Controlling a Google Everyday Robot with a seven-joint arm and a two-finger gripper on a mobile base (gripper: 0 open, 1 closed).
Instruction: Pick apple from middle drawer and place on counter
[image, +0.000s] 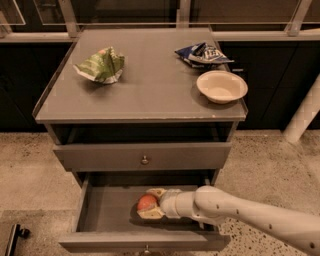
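The middle drawer (105, 210) is pulled open below the shut grey drawer with a round knob. The small red-orange apple (146, 202) is inside it, right of centre. My gripper (150, 204) reaches into the drawer from the right on a white arm, and its two tan fingers sit on either side of the apple, one behind and one in front. The apple is held just above the drawer floor. The grey counter (145, 85) forms the cabinet's top above.
On the counter lie a crumpled green bag (101, 66) at the left, a blue chip bag (202, 53) at the back right and a white bowl (221, 86) near the right edge. A white post (305, 111) stands to the right on the speckled floor.
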